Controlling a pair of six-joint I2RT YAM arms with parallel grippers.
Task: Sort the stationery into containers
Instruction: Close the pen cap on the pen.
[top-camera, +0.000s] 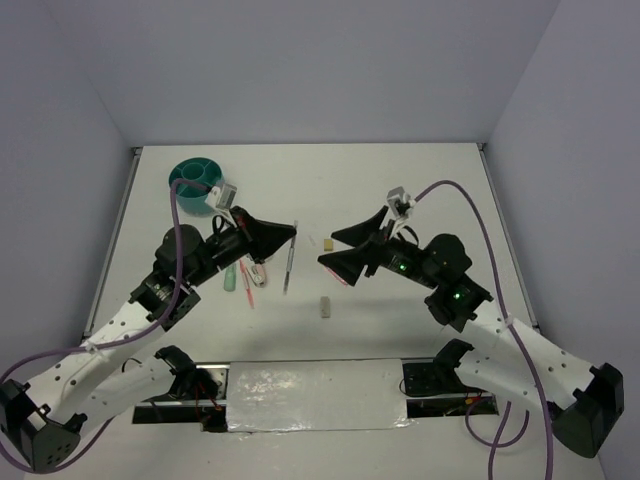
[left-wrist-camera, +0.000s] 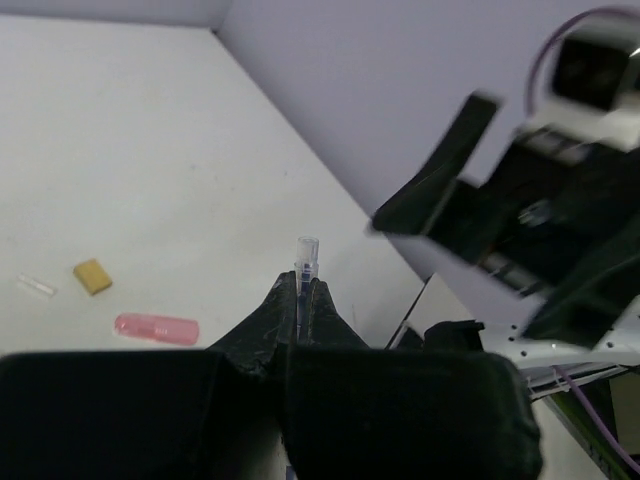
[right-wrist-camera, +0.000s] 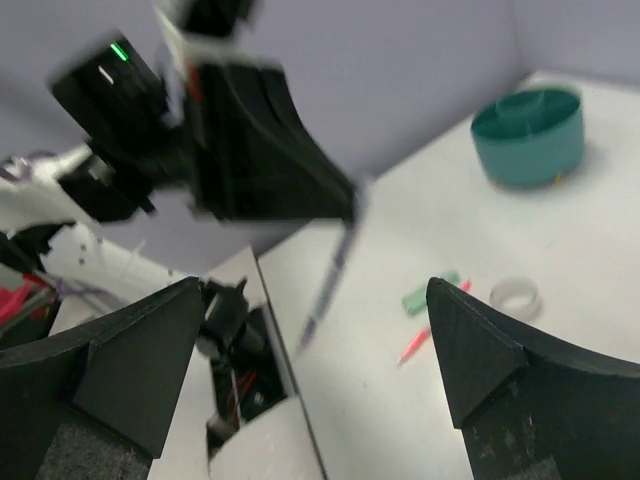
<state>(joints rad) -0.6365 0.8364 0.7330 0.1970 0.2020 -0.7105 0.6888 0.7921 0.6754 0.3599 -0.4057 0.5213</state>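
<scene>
White table (top-camera: 400, 190), lavender walls. The left gripper (top-camera: 293, 233) pinches a thin dark pen (top-camera: 288, 268) well apart from the round teal plastic cup (top-camera: 200, 180). The right gripper (top-camera: 327, 250) gapes empty. The left wrist and top views catch a pink oblong piece (left-wrist-camera: 157, 328) near a small tan block (left-wrist-camera: 92, 276).

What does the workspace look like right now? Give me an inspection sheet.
Surface: white table, no spills seen.
Job's things: teal cup at the far left. Dark pen is in the left gripper. Green piece, pink pen and clear ring lie loose by the left arm. Tan block and pink piece lie mid-table.
Clutter: nothing seen.
Grippers: left gripper shut on the dark pen. Right gripper open, empty, facing it.
Cables: a purple cable loops along each arm, not touching any item.
Surroundings: plain grey walls on three sides.
</scene>
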